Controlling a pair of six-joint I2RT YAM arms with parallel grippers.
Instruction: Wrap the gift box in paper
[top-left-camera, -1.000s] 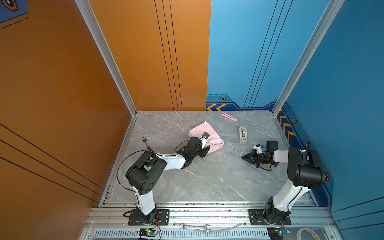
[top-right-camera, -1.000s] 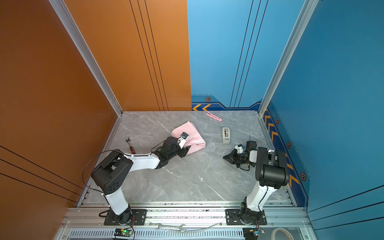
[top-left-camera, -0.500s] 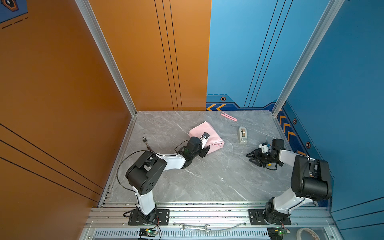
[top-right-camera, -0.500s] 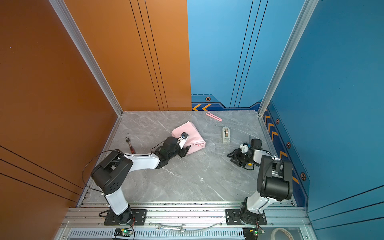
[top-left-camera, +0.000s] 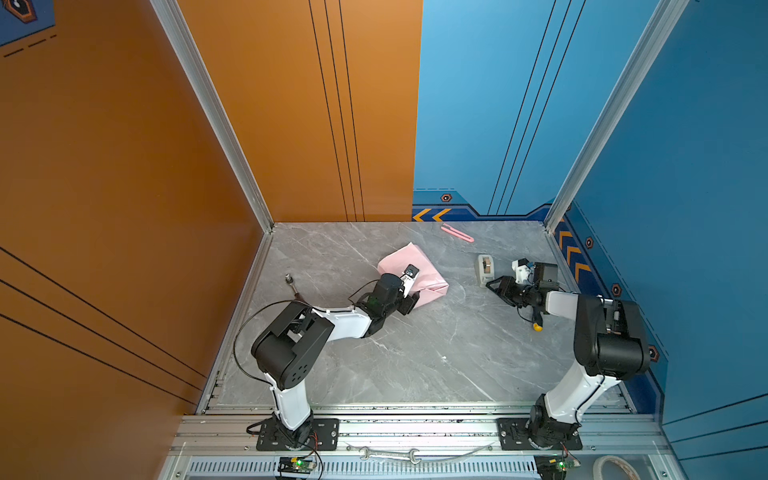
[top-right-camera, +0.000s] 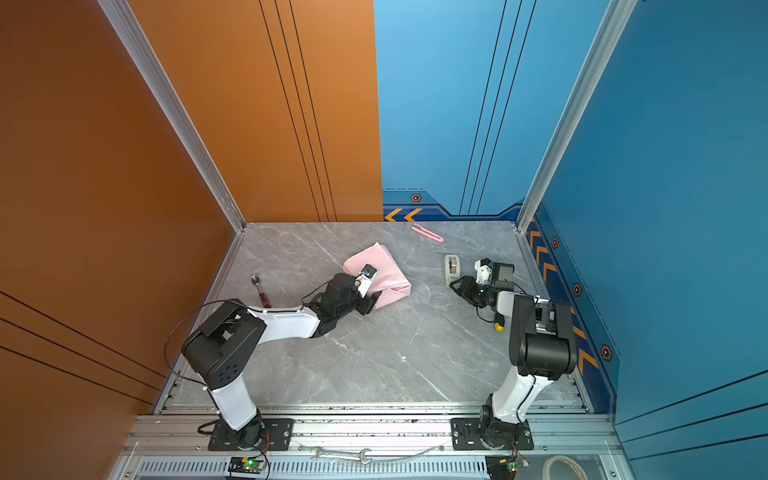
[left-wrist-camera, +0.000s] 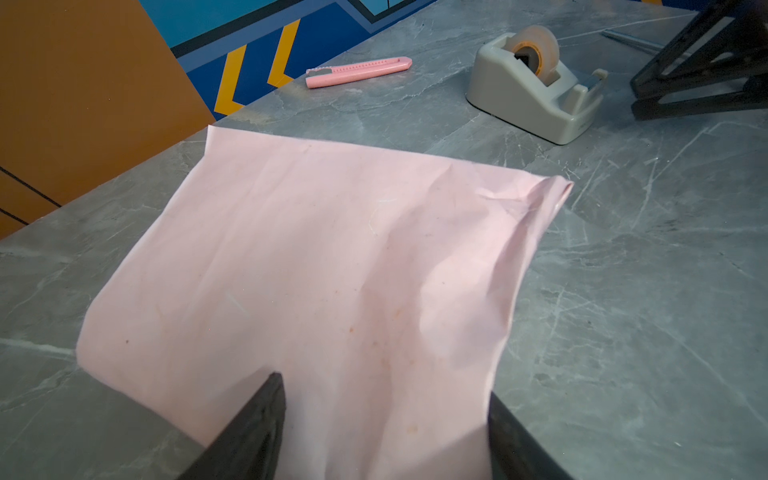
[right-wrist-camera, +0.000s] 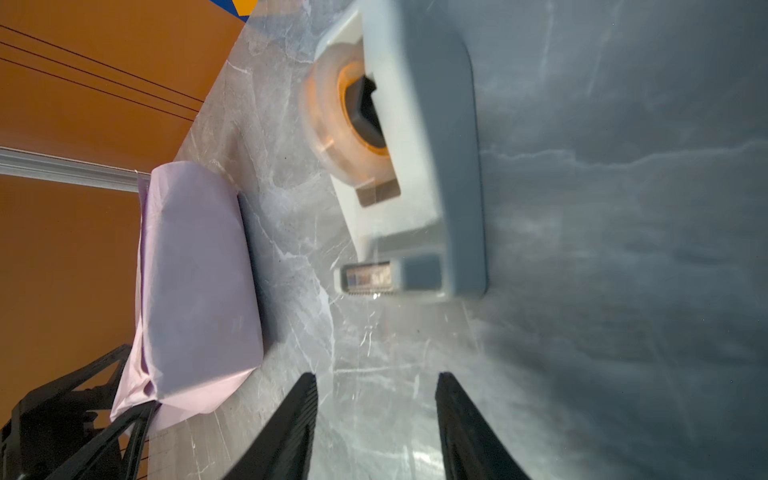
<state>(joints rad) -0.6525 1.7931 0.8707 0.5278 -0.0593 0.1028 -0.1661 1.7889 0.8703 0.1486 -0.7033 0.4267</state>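
Observation:
The paper (top-left-camera: 419, 270) (top-right-camera: 386, 270) is folded into a pink parcel at the middle back of the table. Its pale pink face (left-wrist-camera: 332, 257) fills the left wrist view, and its lilac side (right-wrist-camera: 195, 266) shows in the right wrist view. The gift box is hidden inside. My left gripper (top-left-camera: 411, 301) (top-right-camera: 372, 301) (left-wrist-camera: 384, 388) is part shut, its fingers holding the parcel's near end with paper between them. My right gripper (top-left-camera: 490, 284) (top-right-camera: 454, 284) (right-wrist-camera: 376, 376) is open and empty, just in front of the tape dispenser (top-left-camera: 484, 268) (right-wrist-camera: 415, 166).
A pink cutter (top-left-camera: 457, 232) (left-wrist-camera: 357, 71) lies near the back wall. A ratchet wrench lies by the left wall. A yellow-tipped tool (top-left-camera: 537, 326) lies under the right forearm. The dispenser (left-wrist-camera: 536, 83) stands to the right of the parcel.
My right gripper has gone from shut to open and moved back toward the tape dispenser. The left arm and the parcel have not moved.

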